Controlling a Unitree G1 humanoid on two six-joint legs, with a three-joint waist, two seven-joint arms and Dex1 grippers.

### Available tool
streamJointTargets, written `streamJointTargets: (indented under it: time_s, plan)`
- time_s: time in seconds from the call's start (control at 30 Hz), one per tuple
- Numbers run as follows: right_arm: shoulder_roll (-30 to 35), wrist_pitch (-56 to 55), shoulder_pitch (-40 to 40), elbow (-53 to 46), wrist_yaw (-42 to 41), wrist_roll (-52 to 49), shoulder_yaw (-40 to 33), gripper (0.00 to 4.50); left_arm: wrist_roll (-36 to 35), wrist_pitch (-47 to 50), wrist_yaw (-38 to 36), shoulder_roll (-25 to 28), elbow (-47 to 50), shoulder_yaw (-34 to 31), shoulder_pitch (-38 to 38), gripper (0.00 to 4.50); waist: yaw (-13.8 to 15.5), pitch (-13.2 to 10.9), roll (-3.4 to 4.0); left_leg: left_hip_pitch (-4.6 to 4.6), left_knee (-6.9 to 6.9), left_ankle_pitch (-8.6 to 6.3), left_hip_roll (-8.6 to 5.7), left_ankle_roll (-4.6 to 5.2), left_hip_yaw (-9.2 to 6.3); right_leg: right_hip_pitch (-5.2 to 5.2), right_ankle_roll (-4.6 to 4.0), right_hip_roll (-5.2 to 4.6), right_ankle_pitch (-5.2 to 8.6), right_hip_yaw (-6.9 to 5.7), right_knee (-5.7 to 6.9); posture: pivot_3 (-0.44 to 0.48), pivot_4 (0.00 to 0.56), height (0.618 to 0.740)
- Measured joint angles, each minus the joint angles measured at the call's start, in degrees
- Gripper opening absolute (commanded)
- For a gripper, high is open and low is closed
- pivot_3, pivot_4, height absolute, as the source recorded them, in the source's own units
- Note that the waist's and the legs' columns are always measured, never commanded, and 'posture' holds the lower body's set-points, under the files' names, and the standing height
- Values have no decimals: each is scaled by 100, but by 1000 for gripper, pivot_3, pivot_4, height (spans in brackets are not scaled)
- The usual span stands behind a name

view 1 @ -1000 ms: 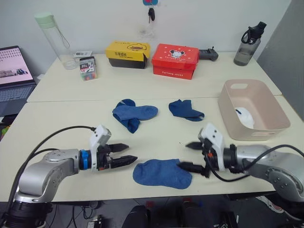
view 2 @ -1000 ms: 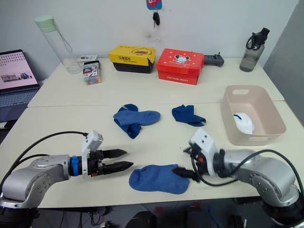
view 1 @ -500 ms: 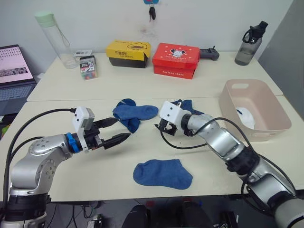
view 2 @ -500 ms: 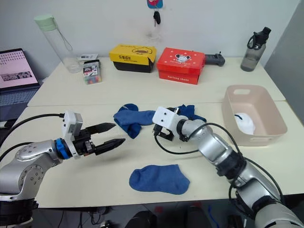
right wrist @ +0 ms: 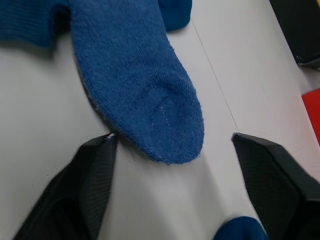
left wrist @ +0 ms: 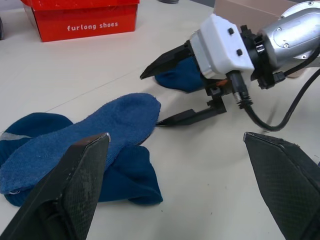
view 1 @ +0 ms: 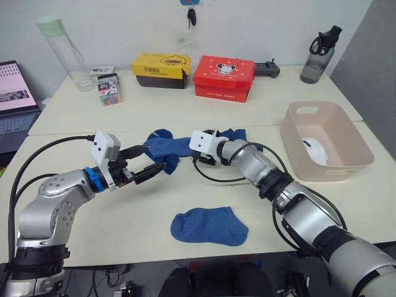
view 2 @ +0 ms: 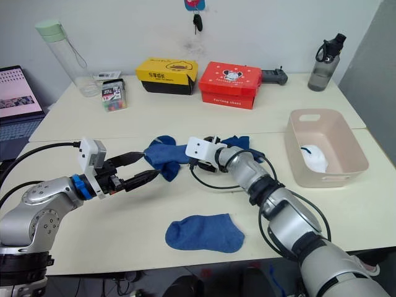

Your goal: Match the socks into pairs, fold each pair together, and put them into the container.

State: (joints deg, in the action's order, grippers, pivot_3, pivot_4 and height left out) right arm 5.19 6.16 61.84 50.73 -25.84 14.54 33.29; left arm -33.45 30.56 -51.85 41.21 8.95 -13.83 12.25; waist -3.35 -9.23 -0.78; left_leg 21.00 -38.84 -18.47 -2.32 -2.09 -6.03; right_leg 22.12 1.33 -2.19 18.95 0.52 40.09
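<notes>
Two blue socks lie crossed at mid-table. My left gripper is open just left of them, with its fingers raised over the table beside the pile. My right gripper is open at the toe of the longer sock, one finger on each side, holding nothing. A third blue sock lies behind my right arm, and another lies flat near the front edge. The beige container stands at the right with a white sock inside.
A yellow box, a red shoe box and a black controller line the back. A clear bottle and a small box of items stand back left, a laptop far left, a dark bottle back right.
Both grippers left the front sock and went to mid-table. The right swung left across the table to the crossed socks' toe; the left moved up to the pile. Both stayed open.
</notes>
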Motion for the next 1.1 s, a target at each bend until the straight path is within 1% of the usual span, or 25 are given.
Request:
streamJointTargets:
  time_s: [0.07, 0.17, 0.23, 0.27, 0.37, 0.47, 0.57, 0.63, 0.7, 0.77, 0.9, 1.0, 1.07, 1.1]
  plan:
    - [-93, -140, 61, 267, -9, 31, -77, 2150, -3, 3, 7, 0, 21, 0, 0, 4500, 1, 0, 0, 0, 0, 0, 0, 0, 0, 0, 0, 0, 0, 0, 0, 0, 150, 740]
    - [-188, -318, 63, 443, -50, 106, -152, 987, -3, 9, 16, 0, 27, 1, 1, 4500, -3, 0, 1, 0, 0, 0, 0, 0, 1, 2, 0, 0, 0, 3, 1, 0, 150, 740]
    - [-196, -391, 52, 447, -100, 172, -179, 304, -2, 10, 34, 1, 28, 1, 0, 4500, -3, -1, 1, 0, 0, 0, 0, 0, 1, 3, 0, 0, 0, 3, 1, 0, 150, 740]
    - [-194, -434, 30, 414, -137, 204, -204, 53, -1, 11, 49, 1, 28, 1, 1, 4500, -4, -1, 1, 1, 1, 0, 0, 0, 1, 3, 0, 0, 0, 4, 1, 0, 150, 740]
    - [-170, -482, -199, 98, -211, 233, -277, 53, 1, 17, 78, 4, 30, 2, 5, 4500, -4, -1, 1, 1, 1, 0, 0, 0, 0, 3, 0, 0, 0, 5, 1, 0, 150, 740]
    - [-30, -421, -582, -549, -360, 244, -289, 53, 2, 25, 114, 10, 38, 8, 22, 4500, 1, -1, 2, 3, 0, 0, 0, 0, 0, 5, 0, 0, 0, 6, 2, 0, 150, 740]
    - [397, -135, -1155, -1952, -633, 246, -368, 53, 2, 40, 127, 21, 93, 17, 40, 4500, 22, -1, 1, 10, -1, 0, -1, -1, -2, 7, 0, -1, 0, 4, 0, 0, 150, 740]
    - [807, 176, -1677, -3183, -900, 259, -467, 53, -2, 63, 141, 29, 174, 20, 37, 4500, 39, -1, 1, 13, -1, 0, -1, 0, -3, 8, 1, -1, 0, 4, -2, 0, 150, 740]
    - [1205, 420, -2126, -4134, -1155, 274, -520, 53, -13, 144, 167, 37, 238, 21, 30, 4500, 46, -1, 1, 15, 0, -1, -1, 0, -3, 8, 1, -1, 0, 4, -2, 0, 150, 740]
    - [1861, 630, -2739, -5164, -1508, 278, -567, 53, -32, 220, 165, 59, 371, 62, -34, 4500, 72, -1, 1, 14, 0, -2, -1, 2, -2, 6, 1, 0, 0, 5, -2, 0, 150, 740]
    - [2838, 829, -3295, -5983, -2004, 265, -836, 53, -15, 263, 87, 81, 484, 239, -60, 4500, 111, -1, 1, 10, -1, -2, -1, 2, 0, 4, -1, 1, -2, 8, 2, 0, 150, 740]
    - [3526, 775, -3571, -6317, -2279, 263, -1132, 53, 27, 254, -26, 137, 475, 334, -60, 4500, 120, -1, 0, 10, 3, -2, 0, 2, 0, 3, -1, 3, -1, 7, -3, 0, 150, 740]
    - [3711, 754, -3633, -6323, -2335, 299, -1182, 53, 58, 242, -63, 137, 459, 336, -59, 4500, 111, -2, 0, 9, 3, -2, 1, 2, 3, 3, -1, 3, -1, 11, -2, 0, 150, 740]
    - [3755, 723, -3650, -6320, -2367, 342, -1181, 246, 66, 230, -107, 138, 455, 336, -60, 4500, 111, -1, 0, 9, 3, -2, 1, 2, 2, 2, -1, 4, -1, 10, -2, 0, 150, 740]
